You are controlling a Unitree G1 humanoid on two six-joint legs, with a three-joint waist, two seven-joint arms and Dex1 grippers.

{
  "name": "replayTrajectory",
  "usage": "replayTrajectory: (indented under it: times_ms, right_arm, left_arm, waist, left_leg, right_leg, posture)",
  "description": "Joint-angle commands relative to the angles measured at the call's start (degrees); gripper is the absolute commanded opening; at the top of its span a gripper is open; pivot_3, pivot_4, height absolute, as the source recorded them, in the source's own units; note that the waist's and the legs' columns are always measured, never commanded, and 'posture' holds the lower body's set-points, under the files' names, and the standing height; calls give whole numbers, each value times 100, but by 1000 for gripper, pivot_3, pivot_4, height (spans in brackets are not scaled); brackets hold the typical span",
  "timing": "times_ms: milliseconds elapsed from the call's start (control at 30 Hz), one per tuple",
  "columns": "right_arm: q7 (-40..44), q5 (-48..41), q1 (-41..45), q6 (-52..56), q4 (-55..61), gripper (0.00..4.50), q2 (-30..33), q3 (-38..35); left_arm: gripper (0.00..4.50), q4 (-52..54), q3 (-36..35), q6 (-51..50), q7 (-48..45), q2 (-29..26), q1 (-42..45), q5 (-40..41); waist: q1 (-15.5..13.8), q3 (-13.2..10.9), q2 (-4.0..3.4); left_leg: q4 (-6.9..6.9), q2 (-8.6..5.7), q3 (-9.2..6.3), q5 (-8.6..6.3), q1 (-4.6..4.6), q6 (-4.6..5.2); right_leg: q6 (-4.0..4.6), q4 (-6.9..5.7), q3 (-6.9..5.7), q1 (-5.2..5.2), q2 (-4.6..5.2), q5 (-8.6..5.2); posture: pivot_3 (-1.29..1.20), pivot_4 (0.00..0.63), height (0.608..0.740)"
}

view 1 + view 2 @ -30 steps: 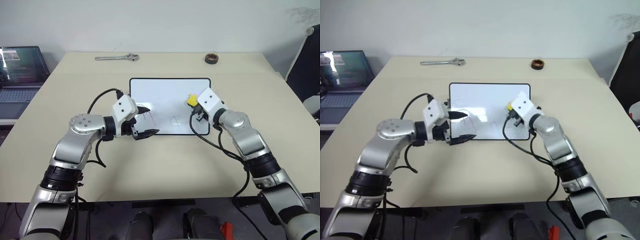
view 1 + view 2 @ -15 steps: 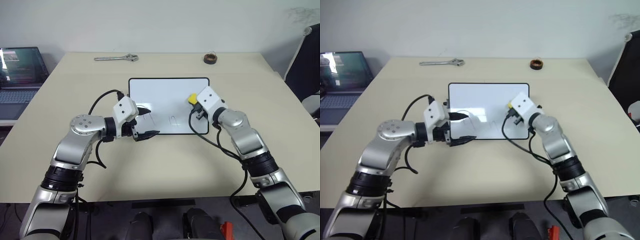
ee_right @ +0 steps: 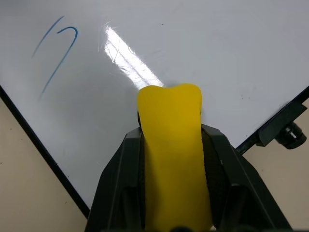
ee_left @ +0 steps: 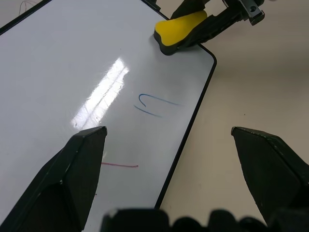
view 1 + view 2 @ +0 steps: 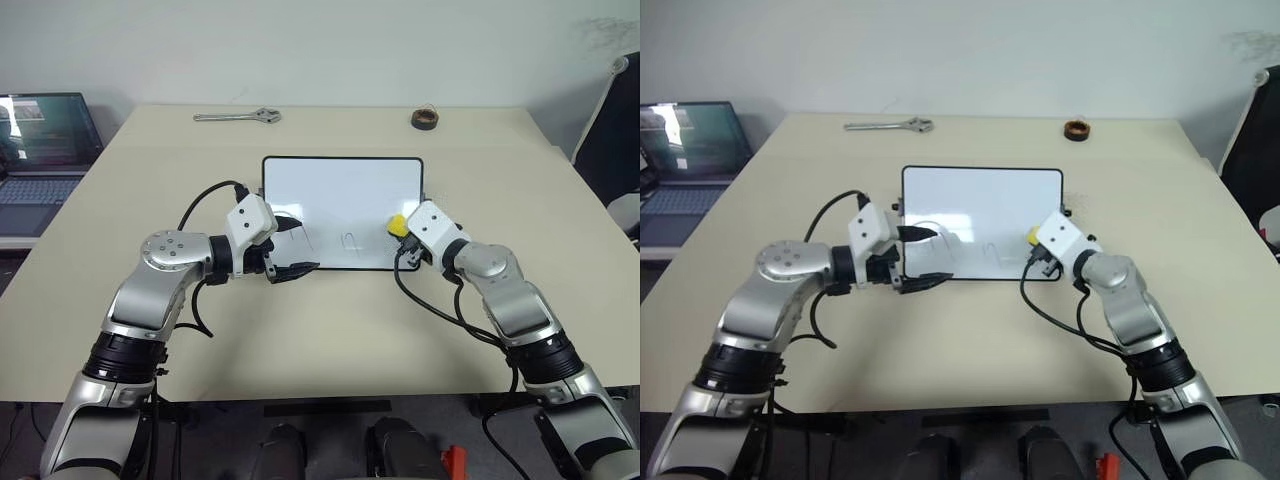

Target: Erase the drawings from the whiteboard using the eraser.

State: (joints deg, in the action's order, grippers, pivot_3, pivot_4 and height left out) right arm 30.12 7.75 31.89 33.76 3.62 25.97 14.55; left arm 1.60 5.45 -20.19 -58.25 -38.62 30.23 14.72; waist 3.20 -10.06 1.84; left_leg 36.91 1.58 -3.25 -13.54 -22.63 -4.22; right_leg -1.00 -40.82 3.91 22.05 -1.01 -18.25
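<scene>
Our right hand (image 5: 403,232) is clamped on the eraser (image 5: 397,224), yellow top up, dark base on the board (image 5: 340,190). It has come down and back toward us over the last second: the eraser was up near the board's right edge at mid-height, and now sits at the near right corner. That reads as one wipe stroke down the right side.

Result: the right part of the board looks clean. One thin squiggle (image 5: 347,240) is left just beside the eraser, toward the middle of the near edge; in the right wrist view it is an "n" stroke (image 3: 55,50) close to the frame. The left wrist view also shows a short reddish line (image 4: 119,166) near the left hand, so the leftmost mark is at least partly there.

Our left hand (image 5: 290,247) has held its spot, fingers spread wide with nothing between them, straddling the board's near left corner. Whether it touches the frame, we can't tell.

Judgement: task partly done. We need to sweep left along the near edge, across the squiggle, then on to the reddish remnant. Risks are the board sliding on the bench (image 5: 330,330) and the eraser running into the left fingers.
</scene>
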Motion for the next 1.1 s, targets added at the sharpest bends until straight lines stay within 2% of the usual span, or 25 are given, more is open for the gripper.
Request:
replayTrajectory:
  times_ms: [33,200,300,400,567,733,933,1100]
  right_arm:
    - [23,-42,-152,367,-53,1192,1,-111]
    - [-70,-455,-337,467,295,1192,-226,-583]
    - [-34,-1119,-335,248,776,1192,-605,-1162]
    - [272,-1634,-576,-55,1320,1179,-630,-1457]
    - [993,-2206,-1411,56,2262,1176,19,-1484]
    - [1267,-2461,-2114,27,2709,1176,451,-1386]
    - [1413,-2630,-2582,-141,2732,1176,540,-1211]
    - [1114,-2449,-2156,-317,2470,1176,223,-975]
  left_arm:
    - [4500,47,-62,117,-22,-9,53,-5]
    - [4500,150,-303,-20,176,-25,-163,111]
    - [4500,298,-764,-134,384,-10,-576,393]
    - [4500,464,-1186,-53,535,-60,-1102,541]
    - [4500,714,-1714,466,657,-14,-1931,608]
    - [4500,961,-1897,599,710,47,-2504,722]
    - [4500,1203,-2004,715,859,157,-2939,775]
    - [4500,1378,-1912,536,997,137,-2923,796]
  waist:
    - [0,0,0]
    - [-1,-1,0]
    - [17,-7,-1]
    - [26,-20,-8]
    - [-24,-20,-8]
    - [-52,-20,-7]
    - [-50,-20,-7]
    - [-40,-20,-7]
  left_leg:
    - [0,0,0,0,0,0]
    - [-3,0,-2,0,-5,0]
    - [-4,3,-1,0,-7,0]
    - [-12,10,0,-1,-23,0]
    - [-44,19,-10,-3,-29,-1]
    - [-54,17,-12,-3,-29,0]
    - [-62,14,-10,-3,-22,0]
    - [-62,12,-7,-3,-21,0]
  right_leg:
    - [0,0,0,0,0,0]
    - [0,7,-1,1,0,0]
    - [0,7,0,4,1,0]
    - [3,6,3,26,3,0]
    - [6,54,-10,20,18,-2]
    - [3,79,-15,9,28,-1]
    - [3,82,-15,7,19,-1]
    - [3,83,-12,7,18,-1]
  posture:
    - [0,150,740]
    - [0,150,740]
    - [0,150,740]
    - [0,150,740]
    - [0,150,740]
    - [0,150,740]
    - [0,150,740]
    - [0,150,740]
